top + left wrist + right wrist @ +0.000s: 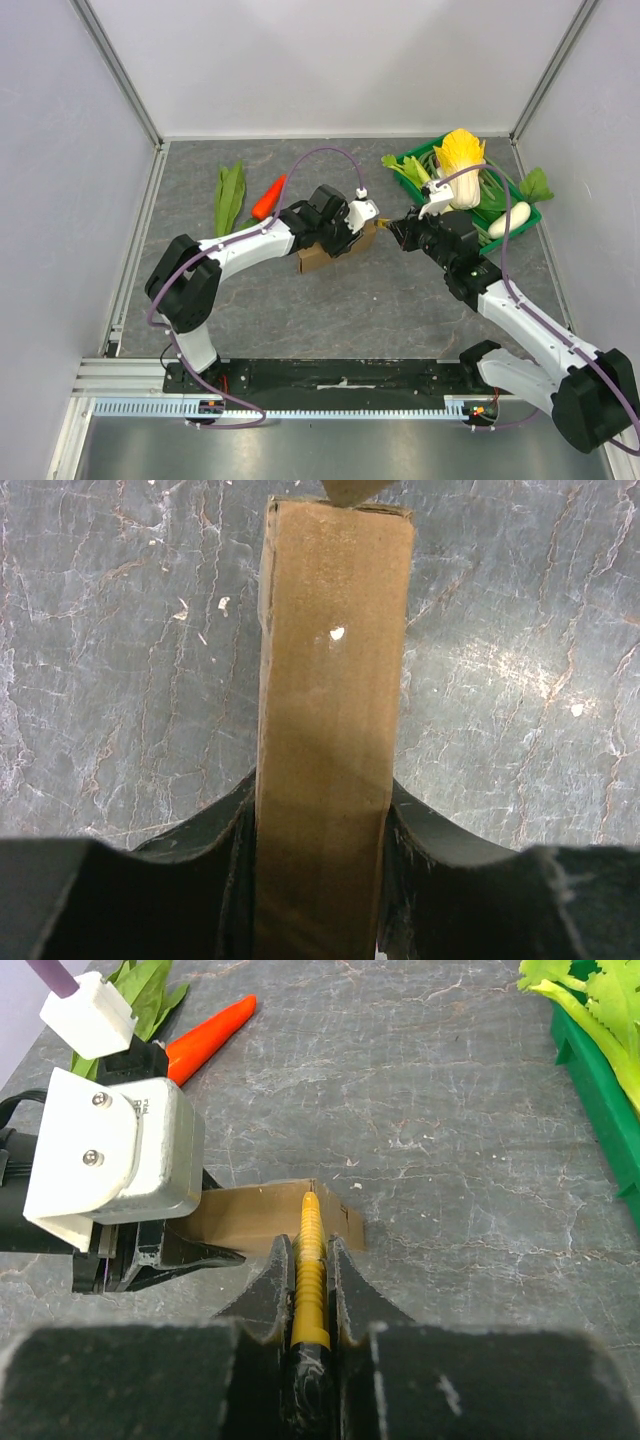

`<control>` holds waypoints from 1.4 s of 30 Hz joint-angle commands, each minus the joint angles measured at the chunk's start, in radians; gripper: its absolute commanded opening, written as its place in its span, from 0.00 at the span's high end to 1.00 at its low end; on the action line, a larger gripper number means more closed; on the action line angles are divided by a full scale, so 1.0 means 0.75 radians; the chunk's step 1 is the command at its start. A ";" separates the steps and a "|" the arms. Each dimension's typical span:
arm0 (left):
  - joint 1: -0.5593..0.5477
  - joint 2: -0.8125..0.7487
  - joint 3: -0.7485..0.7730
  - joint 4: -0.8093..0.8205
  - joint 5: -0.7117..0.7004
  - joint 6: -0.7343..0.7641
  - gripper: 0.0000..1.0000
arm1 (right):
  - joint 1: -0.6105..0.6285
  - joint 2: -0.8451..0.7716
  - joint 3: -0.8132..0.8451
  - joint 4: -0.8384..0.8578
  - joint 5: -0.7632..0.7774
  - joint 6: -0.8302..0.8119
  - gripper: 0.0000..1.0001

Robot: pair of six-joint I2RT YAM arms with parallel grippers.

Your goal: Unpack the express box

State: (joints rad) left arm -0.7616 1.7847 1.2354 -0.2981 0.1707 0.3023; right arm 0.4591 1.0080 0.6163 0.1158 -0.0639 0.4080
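Express box (335, 660) in left hand (322, 795), half-hidden — right hand (308, 1252) pinches yellow tool (310, 1218).

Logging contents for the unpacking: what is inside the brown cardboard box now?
Of the express box only brown outer faces show; its inside is hidden. A yellow ribbed object in the right tool has its tip at the box's end; whether it enters is unclear.

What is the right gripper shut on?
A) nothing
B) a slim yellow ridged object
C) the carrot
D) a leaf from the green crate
B: the right wrist view shows the right gripper clamped on a slim yellow ridged object that points at the express box; the carrot lies apart on the table.
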 commanded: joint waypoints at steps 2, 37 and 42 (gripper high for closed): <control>0.071 0.179 -0.105 -0.267 -0.107 -0.197 0.76 | 0.032 -0.017 -0.065 -0.332 -0.181 0.047 1.00; 0.069 0.048 -0.036 -0.188 0.008 -0.166 0.16 | 0.024 0.208 0.338 -0.437 0.363 0.057 1.00; 0.069 0.001 -0.011 -0.155 0.026 -0.172 0.15 | 0.001 0.365 0.367 -0.349 0.331 0.106 1.00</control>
State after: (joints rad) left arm -0.7155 1.7786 1.2510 -0.2985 0.1879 0.2005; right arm 0.4744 1.2194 0.8345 -0.2272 0.1711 0.4511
